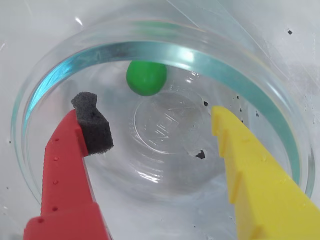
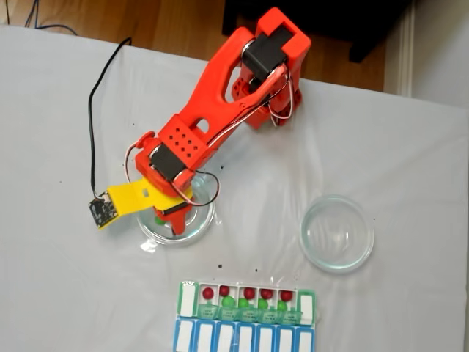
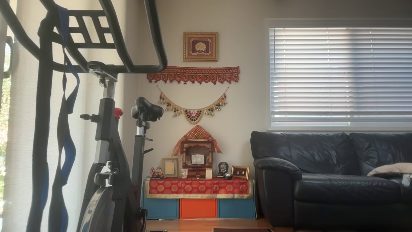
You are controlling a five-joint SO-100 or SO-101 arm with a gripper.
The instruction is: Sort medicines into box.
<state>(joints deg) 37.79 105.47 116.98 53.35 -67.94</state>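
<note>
Gripper (image 1: pixel 155 117) is hanging with jaws spread wide inside the glass dish (image 1: pixel 60 65), holding nothing; in the wrist view the green ball (image 1: pixel 146 77) is sitting ahead of the tips, slightly nearer the red finger (image 1: pixel 67 165), against the far wall, while the box (image 2: pixel 245 317) is lying well apart

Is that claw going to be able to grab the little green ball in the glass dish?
Probably yes. The gripper is open inside the glass dish, and the green ball lies just beyond its fingertips with nothing between. The curved dish wall right behind the ball might make the pinch awkward.
</note>
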